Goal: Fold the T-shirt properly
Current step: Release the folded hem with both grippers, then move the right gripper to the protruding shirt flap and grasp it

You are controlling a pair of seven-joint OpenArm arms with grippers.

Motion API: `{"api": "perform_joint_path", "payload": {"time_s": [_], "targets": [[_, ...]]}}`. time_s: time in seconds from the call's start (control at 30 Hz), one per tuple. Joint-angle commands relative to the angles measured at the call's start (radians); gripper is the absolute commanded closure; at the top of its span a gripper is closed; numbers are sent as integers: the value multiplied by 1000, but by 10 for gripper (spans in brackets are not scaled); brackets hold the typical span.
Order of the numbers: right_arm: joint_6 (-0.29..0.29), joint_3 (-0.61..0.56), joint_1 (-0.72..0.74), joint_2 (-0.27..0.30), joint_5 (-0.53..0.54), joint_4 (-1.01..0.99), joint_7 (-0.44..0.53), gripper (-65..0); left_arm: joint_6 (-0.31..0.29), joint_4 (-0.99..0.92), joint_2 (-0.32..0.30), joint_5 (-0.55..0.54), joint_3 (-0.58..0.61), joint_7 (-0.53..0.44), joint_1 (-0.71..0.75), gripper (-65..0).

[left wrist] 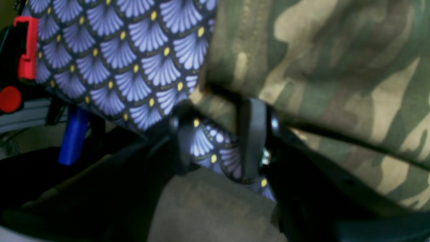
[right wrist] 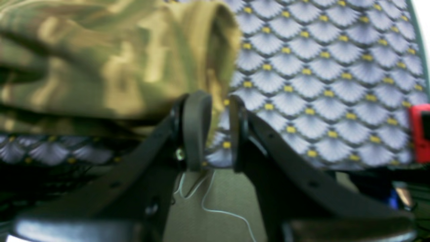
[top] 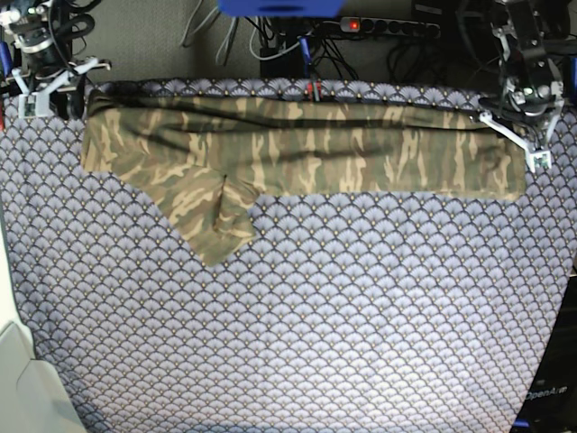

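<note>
The T-shirt point(top: 297, 149) lay folded in a long band along the counter's point(top: 361, 316) far edge. Both jaws stood apart at its ends: left gripper point(left wrist: 218, 137) and right gripper point(right wrist: 220, 129) empty, cloth just beyond.

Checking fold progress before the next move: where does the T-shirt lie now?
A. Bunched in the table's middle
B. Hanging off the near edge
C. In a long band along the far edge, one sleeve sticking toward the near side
C: the T-shirt stretches along the far edge, its sleeve pointing toward the near side.
</note>
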Motion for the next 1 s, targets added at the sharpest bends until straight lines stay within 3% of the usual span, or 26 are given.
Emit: {"api": "perform_joint_path", "payload": {"time_s": [0.0, 0.3, 0.4, 0.67, 0.97], "targets": [[-4, 19, -4, 11, 18, 21, 26, -148, -1, 12, -15, 6, -5, -11, -5, -229], [-4, 96, 46, 30, 100, 50, 9, -148, -1, 12, -15, 6, -5, -11, -6, -229], [-4, 21, 100, 54, 100, 131, -109, -162, -1, 12, -15, 6, -5, -11, -6, -229], [-4, -251, 382, 163, 100, 170, -483, -358, -1, 12, -15, 6, -5, -11, -3, -230], [-4, -487, 634, 152, 98, -42, -598, -369, -1, 14, -14, 6, -5, -4, -5, -230]]}}
